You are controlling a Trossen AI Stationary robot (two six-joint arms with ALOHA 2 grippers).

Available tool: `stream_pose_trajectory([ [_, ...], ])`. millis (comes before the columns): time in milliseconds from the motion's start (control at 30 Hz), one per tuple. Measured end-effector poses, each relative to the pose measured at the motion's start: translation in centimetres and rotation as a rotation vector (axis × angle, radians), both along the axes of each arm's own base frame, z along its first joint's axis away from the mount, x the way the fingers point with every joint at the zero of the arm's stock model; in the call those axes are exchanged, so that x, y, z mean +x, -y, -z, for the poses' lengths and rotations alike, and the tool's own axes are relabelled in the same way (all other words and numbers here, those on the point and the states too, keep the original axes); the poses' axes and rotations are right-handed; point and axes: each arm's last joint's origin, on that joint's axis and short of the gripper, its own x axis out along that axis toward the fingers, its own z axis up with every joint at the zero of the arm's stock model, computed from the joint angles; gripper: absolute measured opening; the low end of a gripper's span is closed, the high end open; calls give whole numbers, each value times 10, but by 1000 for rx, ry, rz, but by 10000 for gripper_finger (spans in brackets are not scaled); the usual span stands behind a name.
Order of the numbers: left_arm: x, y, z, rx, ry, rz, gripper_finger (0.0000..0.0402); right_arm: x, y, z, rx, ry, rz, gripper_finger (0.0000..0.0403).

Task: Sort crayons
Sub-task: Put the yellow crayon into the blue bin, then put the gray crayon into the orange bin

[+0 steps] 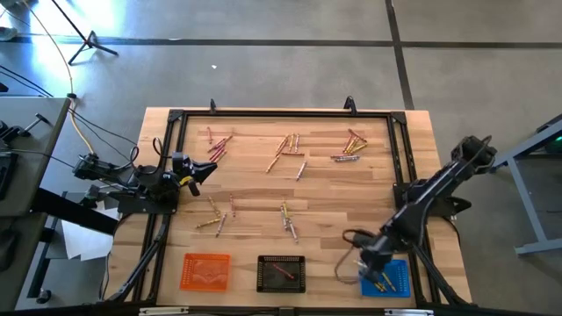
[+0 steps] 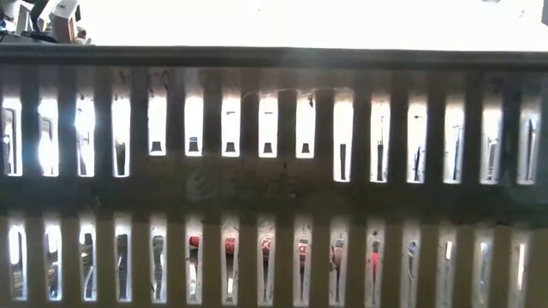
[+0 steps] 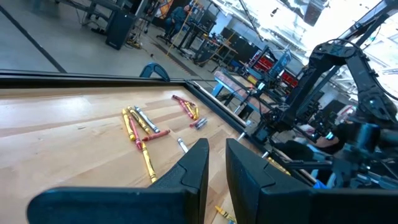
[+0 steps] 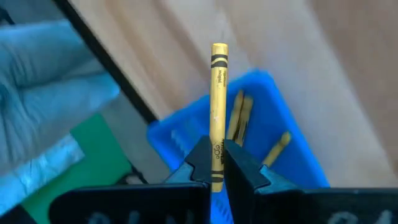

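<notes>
hovering over the blue tray (image 1: 397, 279) at the near right corner of the table, the right gripper (image 1: 369, 263) has its fingers pinched tight on a yellow crayon (image 4: 217, 106), which stands up out of the fingers above the tray in the right wrist view. a few more yellow crayons (image 4: 239, 115) lie inside that tray already.

across on the left side, the left gripper (image 1: 204, 170) hangs above the pale wooden table (image 1: 255, 202), fingers (image 3: 196, 165) a narrow gap apart with nothing between them.

loose crayons (image 1: 287, 151) are scattered in clumps over the boards: three groups along the far side, two more toward the middle. the orange tray (image 1: 205, 271) sits at the near left, the black tray (image 1: 281, 273) just beside it in the centre with a reddish stick inside. a black frame (image 1: 281, 115) runs round the work area.

beyond the table, grey concrete floor (image 1: 263, 53) with dark seams, a stand's legs at the far left. the left wrist view looks out into a busy workshop (image 3: 336, 93) with racks, benches and the right arm looming dark. the low view is blocked by a slotted wall (image 2: 274, 197), bright light behind it.
</notes>
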Motion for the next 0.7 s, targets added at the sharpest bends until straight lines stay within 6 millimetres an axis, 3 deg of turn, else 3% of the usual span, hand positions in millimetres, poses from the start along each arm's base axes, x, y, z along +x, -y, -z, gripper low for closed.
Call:
stream_pose_trajectory([
  [333, 0, 0, 0, 0, 0, 0, 45, -30, -25, 0, -6, -27, -87, 18],
  [700, 0, 0, 0, 0, 0, 0, 45, -33, -26, 0, -1, -42, -87, 102],
])
